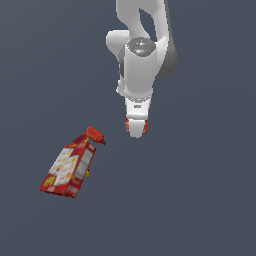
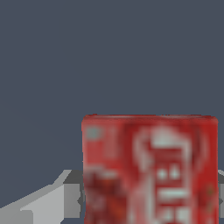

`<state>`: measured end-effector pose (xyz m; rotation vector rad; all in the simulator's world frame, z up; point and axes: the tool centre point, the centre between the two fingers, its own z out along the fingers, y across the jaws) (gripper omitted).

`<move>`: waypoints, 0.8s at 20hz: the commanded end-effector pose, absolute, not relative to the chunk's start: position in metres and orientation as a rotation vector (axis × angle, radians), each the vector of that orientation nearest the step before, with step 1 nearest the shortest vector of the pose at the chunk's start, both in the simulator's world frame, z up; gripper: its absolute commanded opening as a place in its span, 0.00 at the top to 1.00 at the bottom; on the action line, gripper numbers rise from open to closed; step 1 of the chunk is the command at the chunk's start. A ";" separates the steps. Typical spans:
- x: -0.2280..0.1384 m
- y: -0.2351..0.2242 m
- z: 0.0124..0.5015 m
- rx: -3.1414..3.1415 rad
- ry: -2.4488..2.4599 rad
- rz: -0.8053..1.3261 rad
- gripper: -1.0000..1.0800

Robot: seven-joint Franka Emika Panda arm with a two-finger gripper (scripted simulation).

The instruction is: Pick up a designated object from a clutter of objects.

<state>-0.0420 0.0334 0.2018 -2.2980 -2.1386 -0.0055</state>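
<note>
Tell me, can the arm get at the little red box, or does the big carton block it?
Probably yes. The little red box sits right at the gripper, while the big carton and bottle lie off to the exterior view's left.

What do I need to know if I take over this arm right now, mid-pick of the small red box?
Claw: appears closed on the small red box; in the wrist view the box fills the gap between the fingers.
Clutter: the large red-yellow carton lies toward the exterior view's left, with the red-capped bottle at its upper end. Both are apart from the claw.
Done: box seemingly grasped.
Left: confirm it is off the surface, since neither view settles height, then lift clear.
</note>
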 end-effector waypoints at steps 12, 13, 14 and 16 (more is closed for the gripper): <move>-0.006 -0.082 0.324 -2.299 -2.138 -0.003 1.00; -0.004 -0.089 0.331 -2.300 -2.138 -0.003 1.00; -0.001 -0.096 0.339 -2.300 -2.138 -0.002 1.00; 0.003 -0.108 0.351 -2.301 -2.137 -0.002 1.00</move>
